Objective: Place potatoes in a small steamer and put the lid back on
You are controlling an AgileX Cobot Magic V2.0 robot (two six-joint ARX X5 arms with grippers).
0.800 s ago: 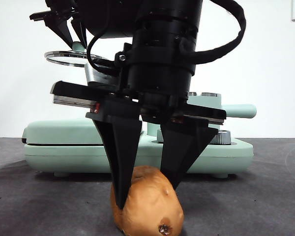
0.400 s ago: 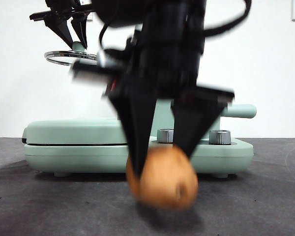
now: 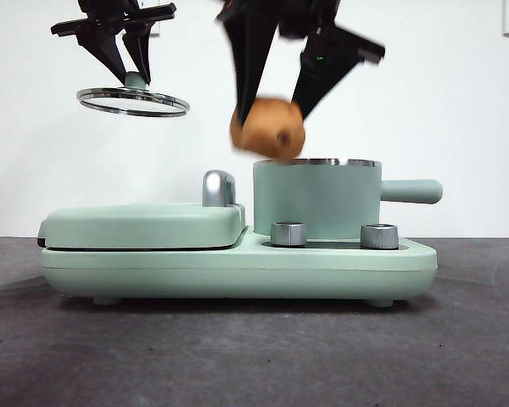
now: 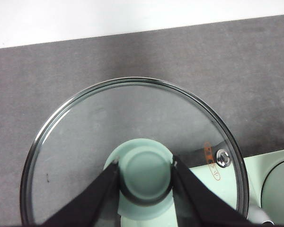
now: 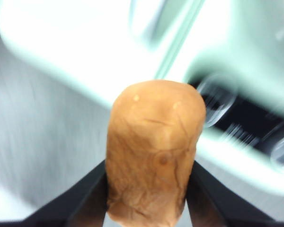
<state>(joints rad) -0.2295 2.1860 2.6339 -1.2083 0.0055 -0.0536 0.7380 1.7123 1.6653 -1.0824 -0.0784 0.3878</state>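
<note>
My right gripper [image 3: 276, 106] is shut on the orange-brown potato [image 3: 268, 128] and holds it in the air, just above and in front of the left rim of the small mint-green steamer [image 3: 316, 197]. In the right wrist view the potato [image 5: 154, 149] sits between the two jaws, with the appliance blurred behind. My left gripper [image 3: 129, 64] is shut on the mint-green knob [image 4: 146, 177] of the glass lid [image 3: 133, 101] and holds it high at the left. The lid [image 4: 132, 118] hangs level over the table.
The steamer stands on a mint-green appliance base [image 3: 237, 263] with two steel dials [image 3: 288, 233]. A flat grill cover [image 3: 144, 225] with a chrome handle [image 3: 218, 188] takes up its left half. The dark table [image 3: 237, 356] lies in front.
My right gripper has lifted the potato from the table in front of the appliance up to the level of the steamer's rim. The left gripper and lid have not moved.
</note>
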